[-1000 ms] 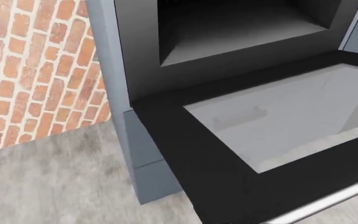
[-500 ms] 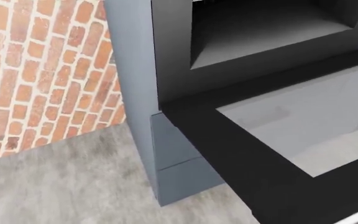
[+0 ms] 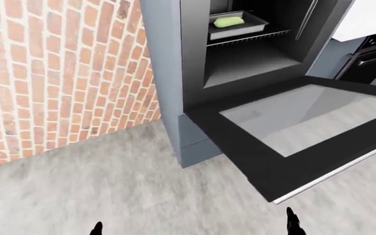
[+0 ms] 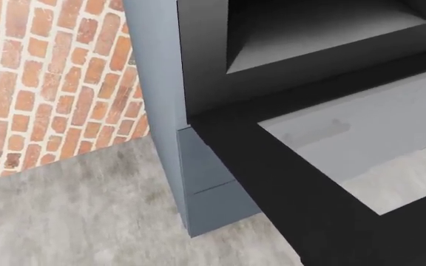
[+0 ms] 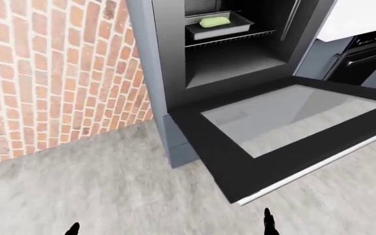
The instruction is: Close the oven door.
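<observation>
The oven door (image 3: 240, 142) hangs open, lying flat and level, a black frame round a grey glass pane (image 3: 306, 117). Its silver handle (image 3: 335, 171) runs along the edge nearest me. Behind it the dark oven cavity (image 3: 253, 54) holds a rack with a grey tray (image 3: 237, 25) and a green item on it. The head view shows only part of the door. Of my hands only dark tips show at the bottom edge of the left-eye view: the left hand (image 3: 96, 227) and the right hand (image 3: 292, 223), both below the door and apart from it.
A red brick wall (image 3: 64, 73) fills the left. A grey cabinet panel (image 3: 165, 73) frames the oven's left side. Grey floor (image 3: 110, 196) lies under the door. At the far right stand another black appliance (image 3: 374, 54) and a white block (image 3: 371, 17).
The camera has moved: the oven and its door slid rightward in the head view, and the handle left the bottom edge. The door itself stays open and flat.
</observation>
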Controlling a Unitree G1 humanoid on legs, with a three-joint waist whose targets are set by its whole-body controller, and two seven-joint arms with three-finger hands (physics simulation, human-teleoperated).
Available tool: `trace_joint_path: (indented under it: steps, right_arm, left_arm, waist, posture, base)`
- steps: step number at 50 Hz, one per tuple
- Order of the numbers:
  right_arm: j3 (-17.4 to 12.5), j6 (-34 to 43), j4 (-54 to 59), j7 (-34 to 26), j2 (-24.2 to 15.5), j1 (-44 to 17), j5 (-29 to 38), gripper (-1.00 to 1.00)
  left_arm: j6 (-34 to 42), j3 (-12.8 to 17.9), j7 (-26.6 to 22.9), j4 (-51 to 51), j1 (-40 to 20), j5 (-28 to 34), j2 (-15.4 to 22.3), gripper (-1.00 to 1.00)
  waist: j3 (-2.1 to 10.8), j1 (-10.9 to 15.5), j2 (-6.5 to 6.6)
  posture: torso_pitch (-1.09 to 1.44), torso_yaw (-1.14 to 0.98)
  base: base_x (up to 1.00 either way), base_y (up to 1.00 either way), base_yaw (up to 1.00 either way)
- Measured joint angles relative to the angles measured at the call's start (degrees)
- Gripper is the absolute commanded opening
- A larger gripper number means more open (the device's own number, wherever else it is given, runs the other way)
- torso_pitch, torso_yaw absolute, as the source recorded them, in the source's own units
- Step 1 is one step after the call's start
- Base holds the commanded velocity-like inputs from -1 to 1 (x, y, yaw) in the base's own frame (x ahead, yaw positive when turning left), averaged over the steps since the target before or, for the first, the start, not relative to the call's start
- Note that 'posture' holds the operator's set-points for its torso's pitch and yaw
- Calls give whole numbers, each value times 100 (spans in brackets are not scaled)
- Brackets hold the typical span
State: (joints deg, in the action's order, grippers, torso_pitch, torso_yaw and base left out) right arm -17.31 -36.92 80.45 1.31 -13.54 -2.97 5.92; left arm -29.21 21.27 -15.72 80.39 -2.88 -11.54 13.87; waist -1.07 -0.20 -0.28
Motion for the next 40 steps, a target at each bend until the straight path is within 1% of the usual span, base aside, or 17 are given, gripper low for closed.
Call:
trace_joint_path:
  steps: [4,7,13,15,20,23,24,27,31,32,34,35,36,38,40]
  right_arm:
    - [-31,47,1,-20,-5,15,27,100]
    - [-90,63,10,-135,21,14,-46,100]
    - [-118,102,-5,-247,19,7,-157,100]
    - [-95,132,-4,-262,22,-3,-174,100]
    - [-92,134,-32,-300,11,0,-219,100]
    - [-98,165,12,-335,13,33,-272,100]
    - [-100,178,25,-359,25,43,-291,100]
    - [-80,211,44,-438,73,39,-326,100]
    - [-70,208,26,-526,89,14,-350,100]
    - [-76,205,24,-545,87,11,-364,100]
    - [-73,201,14,-569,82,7,-383,100]
    - [-73,197,10,-577,79,6,-389,100]
    - [-73,190,9,-583,72,7,-394,100]
    - [-96,216,-6,-577,5,-16,-411,100]
    - [-127,217,-14,-564,-19,7,-445,100]
  left_arm:
    - [2,0,-2,3,3,4,0,100]
    - [2,0,-3,3,3,5,-2,100]
    - [-3,3,-3,1,4,10,1,100]
    - [7,9,7,33,39,6,-2,100]
    - [22,0,12,27,21,5,-20,100]
    - [2,-14,2,-14,-19,13,-21,100]
    - [-2,-13,0,-19,-22,12,-13,100]
    - [-9,4,15,-17,-9,-3,30,100]
    - [-3,11,39,12,26,-21,39,100]
    - [-1,10,40,15,27,-22,40,100]
    - [-5,12,40,8,29,-22,47,100]
    - [-11,14,40,3,29,-23,53,100]
    - [-19,17,39,-2,28,-24,62,100]
    - [-12,-1,40,1,4,-22,-26,100]
    - [14,-48,1,19,-10,12,-84,100]
  waist:
    - [-3,-6,-17]
    - [-10,-9,-22]
    - [-19,-7,-27]
    - [-19,-11,9]
    - [-72,-80,166]
    - [-108,-127,205]
    - [-112,-135,190]
    - [-105,-121,87]
    - [-79,-116,34]
    - [-76,-108,-11]
    - [-91,-86,-140]
    - [-88,-86,-225]
    - [-59,-110,-331]
    - [-69,-179,-228]
    - [-31,-203,-232]
  posture:
    - [0,0]
    - [0,0]
    - [0,0]
    - [0,0]
    - [0,0]
    - [0,0]
    - [0,0]
    - [0,0]
    - [0,0]
    - [0,0]
    - [0,0]
    - [0,0]
    - [0,0]
    - [0,0]
    - [0,0]
  base:
    - [0,0,0]
    - [0,0,0]
    - [0,0,-3]
    - [0,0,-45]
    - [-5,0,-59]
    - [-7,0,-53]
    - [-8,0,-45]
    - [-7,0,-45]
    - [-6,0,-43]
    - [-2,0,-41]
    - [-2,0,-41]
    - [-2,0,-41]
    - [-2,0,-41]
    - [-2,0,-41]
    - [-3,0,-41]
